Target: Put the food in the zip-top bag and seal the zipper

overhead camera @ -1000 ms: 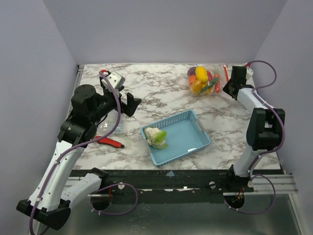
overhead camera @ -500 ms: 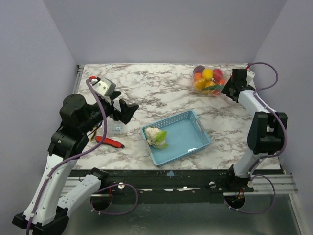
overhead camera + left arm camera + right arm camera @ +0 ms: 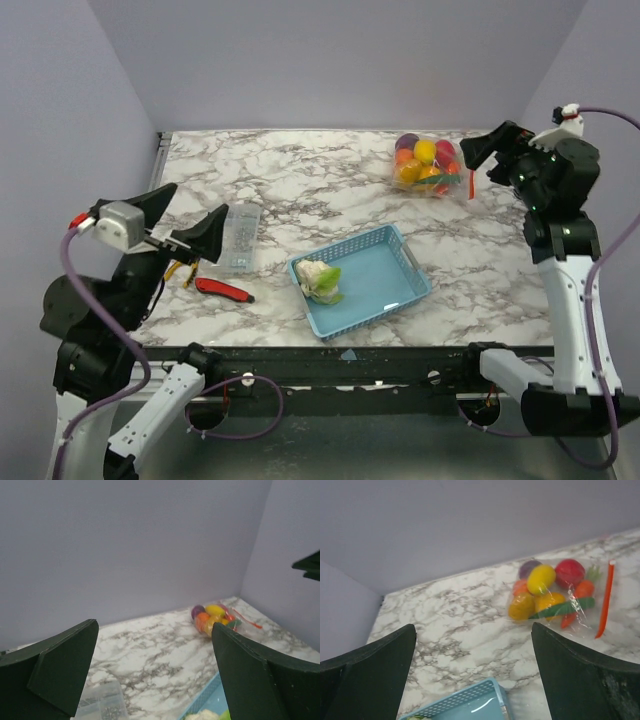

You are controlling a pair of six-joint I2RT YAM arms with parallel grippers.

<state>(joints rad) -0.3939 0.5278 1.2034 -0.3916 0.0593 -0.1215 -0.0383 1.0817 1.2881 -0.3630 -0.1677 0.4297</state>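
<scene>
The zip-top bag (image 3: 432,167) lies at the back right of the table with several pieces of food (image 3: 424,152) inside: yellow, orange, red, purple and green. Its zipper (image 3: 470,184), a red-orange strip, runs along the bag's right edge. One white-and-green food piece (image 3: 320,280) lies in the blue basket (image 3: 343,246). My right gripper (image 3: 490,156) hangs open above and to the right of the bag (image 3: 555,597), apart from it. The right wrist view shows the zipper (image 3: 605,600) free. My left gripper (image 3: 186,224) is open and empty over the left side, far from the bag (image 3: 214,618).
A clear rigid box (image 3: 238,238) sits left of centre, just beyond the left fingers. A red-and-black handled tool (image 3: 222,290) lies near the front left. The blue basket stands in the middle front. Walls close in the back and both sides.
The right gripper opened, let go of the bag and rose back to the right. The bag settled flat. The left arm drew back toward the near left and lifted.
</scene>
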